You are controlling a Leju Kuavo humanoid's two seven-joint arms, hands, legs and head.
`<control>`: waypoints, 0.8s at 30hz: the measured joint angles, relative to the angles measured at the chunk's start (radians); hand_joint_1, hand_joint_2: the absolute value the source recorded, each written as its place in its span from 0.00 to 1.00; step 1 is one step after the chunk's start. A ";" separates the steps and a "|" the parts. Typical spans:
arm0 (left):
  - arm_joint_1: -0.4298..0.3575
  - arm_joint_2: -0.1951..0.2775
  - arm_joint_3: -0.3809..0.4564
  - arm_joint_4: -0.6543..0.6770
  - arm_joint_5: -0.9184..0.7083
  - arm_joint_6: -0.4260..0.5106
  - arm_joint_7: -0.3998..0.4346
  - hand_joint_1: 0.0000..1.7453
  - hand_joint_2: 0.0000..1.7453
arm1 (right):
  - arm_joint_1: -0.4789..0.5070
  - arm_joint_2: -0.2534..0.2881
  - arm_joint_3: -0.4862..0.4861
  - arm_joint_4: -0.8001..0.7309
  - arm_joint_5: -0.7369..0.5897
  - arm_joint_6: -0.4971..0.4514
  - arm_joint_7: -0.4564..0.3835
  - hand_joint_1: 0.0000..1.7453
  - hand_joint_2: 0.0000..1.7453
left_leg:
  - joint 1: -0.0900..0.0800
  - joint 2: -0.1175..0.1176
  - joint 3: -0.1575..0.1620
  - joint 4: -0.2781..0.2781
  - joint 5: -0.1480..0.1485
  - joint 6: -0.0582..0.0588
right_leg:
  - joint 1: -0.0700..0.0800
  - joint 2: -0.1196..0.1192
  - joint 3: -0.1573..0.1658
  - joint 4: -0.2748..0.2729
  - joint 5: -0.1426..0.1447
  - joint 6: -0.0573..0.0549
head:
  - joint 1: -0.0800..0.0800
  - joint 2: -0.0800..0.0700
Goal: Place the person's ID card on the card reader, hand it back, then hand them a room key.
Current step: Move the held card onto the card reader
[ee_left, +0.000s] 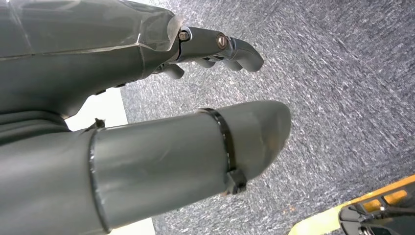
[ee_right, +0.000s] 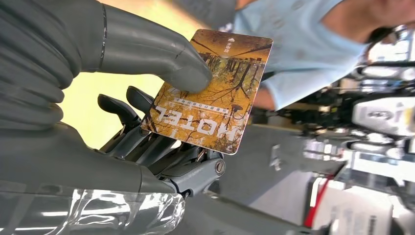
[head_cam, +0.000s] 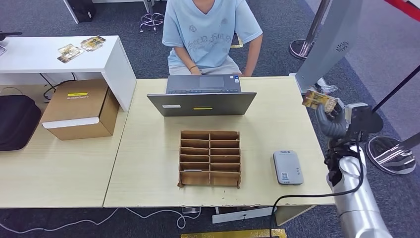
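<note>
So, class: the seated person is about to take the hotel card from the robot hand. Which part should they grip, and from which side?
Grip the free far end of the hotel card, coming from the person's side. The right robot hand pinches the near end between thumb and fingers, leaving the far end bare.

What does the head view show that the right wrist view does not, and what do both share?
Head view alone: the card reader, the wooden sorter and the laptop on the table. Clearer in the right wrist view: the word HOTEL on the card, and the thumb pressing it against the fingers. Both: the right hand holding the card, and the person in a light blue shirt.
</note>
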 joint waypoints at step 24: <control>0.001 0.010 0.002 0.000 -0.017 0.008 -0.010 0.00 0.00 | 0.246 -0.191 -0.104 -0.009 -0.115 0.314 0.131 1.00 1.00 | 0.000 0.003 0.000 0.000 -0.001 0.001 | 0.000 0.002 0.000 0.000 -0.001 0.001 | 0.000 0.000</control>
